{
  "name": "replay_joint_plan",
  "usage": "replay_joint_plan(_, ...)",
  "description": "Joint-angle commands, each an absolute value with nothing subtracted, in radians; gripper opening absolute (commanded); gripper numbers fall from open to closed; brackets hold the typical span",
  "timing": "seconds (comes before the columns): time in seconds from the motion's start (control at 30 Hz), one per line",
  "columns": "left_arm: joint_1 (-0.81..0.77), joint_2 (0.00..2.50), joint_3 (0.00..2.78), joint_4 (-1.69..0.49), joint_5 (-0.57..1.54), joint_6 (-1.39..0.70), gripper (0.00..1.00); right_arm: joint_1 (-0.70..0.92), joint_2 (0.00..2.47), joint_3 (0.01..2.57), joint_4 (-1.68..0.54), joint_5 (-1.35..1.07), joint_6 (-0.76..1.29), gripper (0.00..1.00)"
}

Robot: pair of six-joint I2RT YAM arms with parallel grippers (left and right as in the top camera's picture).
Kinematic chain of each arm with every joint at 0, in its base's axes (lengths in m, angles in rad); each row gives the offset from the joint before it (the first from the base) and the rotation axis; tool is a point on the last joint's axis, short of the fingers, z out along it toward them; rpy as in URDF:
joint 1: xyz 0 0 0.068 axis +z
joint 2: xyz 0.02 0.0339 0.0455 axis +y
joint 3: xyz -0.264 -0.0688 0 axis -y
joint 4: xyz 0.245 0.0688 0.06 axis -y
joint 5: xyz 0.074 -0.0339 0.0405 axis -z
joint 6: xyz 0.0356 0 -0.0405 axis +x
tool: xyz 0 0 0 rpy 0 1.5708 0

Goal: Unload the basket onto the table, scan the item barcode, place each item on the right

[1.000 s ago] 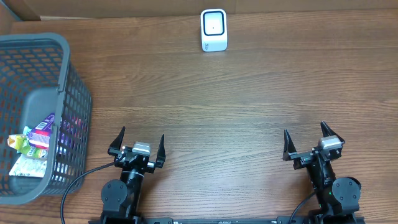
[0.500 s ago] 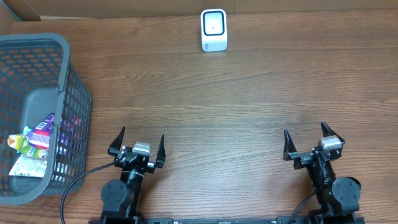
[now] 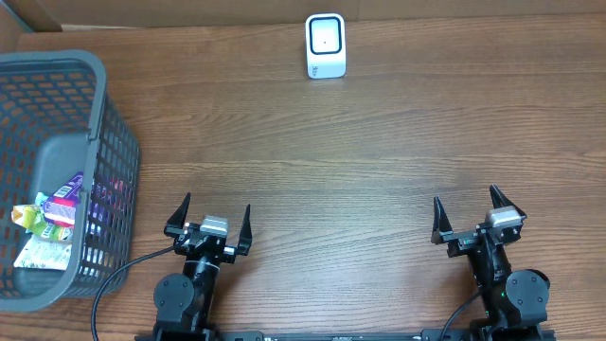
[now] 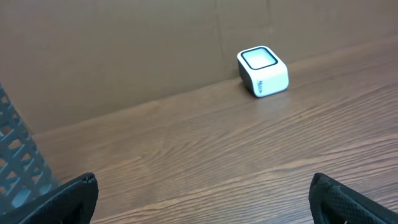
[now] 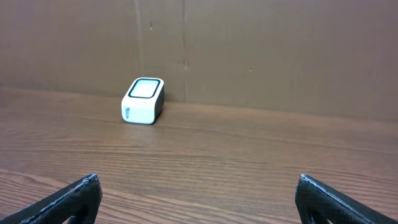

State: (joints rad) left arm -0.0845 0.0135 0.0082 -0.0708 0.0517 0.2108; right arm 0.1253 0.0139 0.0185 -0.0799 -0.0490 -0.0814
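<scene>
Several packaged items (image 3: 52, 223) lie in the grey mesh basket (image 3: 104, 123) at the table's left edge; no barcode can be made out. A small white scanner (image 3: 325, 44) stands at the far edge of the table, also in the left wrist view (image 4: 263, 71) and the right wrist view (image 5: 143, 101). My left gripper (image 3: 209, 218) rests open near the front edge, just right of the basket, with nothing between its fingers. My right gripper (image 3: 476, 216) stands open at the front right, also empty.
A brown cardboard wall (image 5: 249, 50) runs behind the scanner. The basket's tall side (image 4: 15, 162) shows at the left of the left wrist view. A black cable (image 3: 118, 284) loops by the left arm's base.
</scene>
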Motion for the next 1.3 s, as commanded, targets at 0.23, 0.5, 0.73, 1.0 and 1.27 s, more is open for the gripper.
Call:
replay_joint_plan(0.23,-0.078,0.006,0.032,-0.081,0.060,0.175,1.00,0.130,0.003,0.080,-0.115,-0.106,-0.080,1.00)
replay_joint_plan(0.5,-0.078,0.006,0.138,-0.218,0.053,0.171,1.00,0.130,0.071,0.171,-0.118,-0.111,-0.080,1.00)
replay_joint_plan(0.73,-0.078,0.020,0.258,-0.275,0.019,0.148,1.00,0.130,0.204,0.281,-0.119,-0.130,-0.080,1.00)
replay_joint_plan(1.0,-0.078,0.251,0.471,-0.381,0.027,0.134,1.00,0.130,0.414,0.455,-0.127,-0.214,-0.088,1.00)
replay_joint_plan(1.27,-0.078,0.643,0.890,-0.548,0.036,0.133,1.00,0.130,0.669,0.760,-0.306,-0.289,-0.088,1.00)
